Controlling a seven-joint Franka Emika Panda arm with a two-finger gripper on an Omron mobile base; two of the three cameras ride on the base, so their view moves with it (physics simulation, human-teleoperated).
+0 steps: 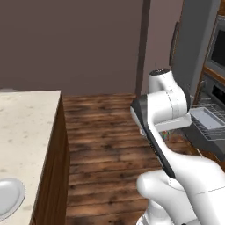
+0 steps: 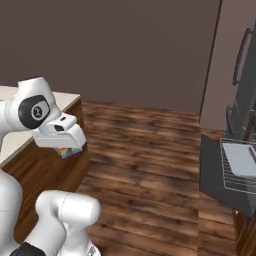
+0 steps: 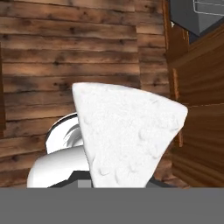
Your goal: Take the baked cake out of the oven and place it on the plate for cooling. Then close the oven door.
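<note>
My gripper [image 2: 70,146] held the cake [image 3: 127,135], a white-iced wedge, closed on it above the wood floor, midway from the open oven door [image 2: 217,175] to the plate [image 1: 9,197] on the counter [image 1: 26,127], where it needed setting down next

The arm [image 1: 169,132] is glossy white, built of rounded links. Dark bands mark its joints, and one round dark cap [image 2: 34,111] bears a small emblem.
</note>
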